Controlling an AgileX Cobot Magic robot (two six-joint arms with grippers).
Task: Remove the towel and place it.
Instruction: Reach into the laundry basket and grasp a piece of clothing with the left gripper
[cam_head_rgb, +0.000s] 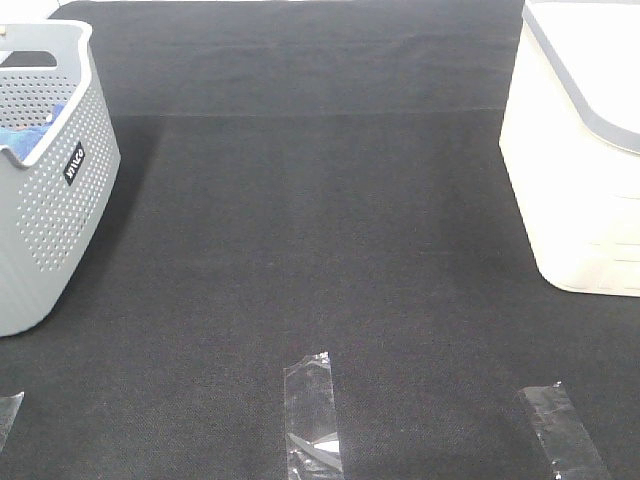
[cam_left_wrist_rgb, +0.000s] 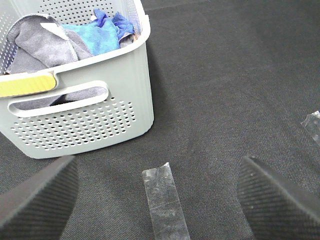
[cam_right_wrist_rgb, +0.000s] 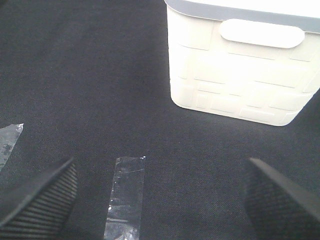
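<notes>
Towel (cam_left_wrist_rgb: 42, 45) sits in the grey basket (cam_left_wrist_rgb: 100, 115) on the left, touching the blue cloth (cam_left_wrist_rgb: 100, 32). Left gripper (cam_left_wrist_rgb: 160, 200) is wide and holds nothing; it could grab the blue one too. Right gripper (cam_right_wrist_rgb: 160, 197) is wide and empty, near the white bin (cam_right_wrist_rgb: 240, 75).

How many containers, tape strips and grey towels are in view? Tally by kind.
Containers: 2, the grey basket and the white bin
Tape strips: 3
Grey towel: 1, inside the grey basket
Total: 6
</notes>
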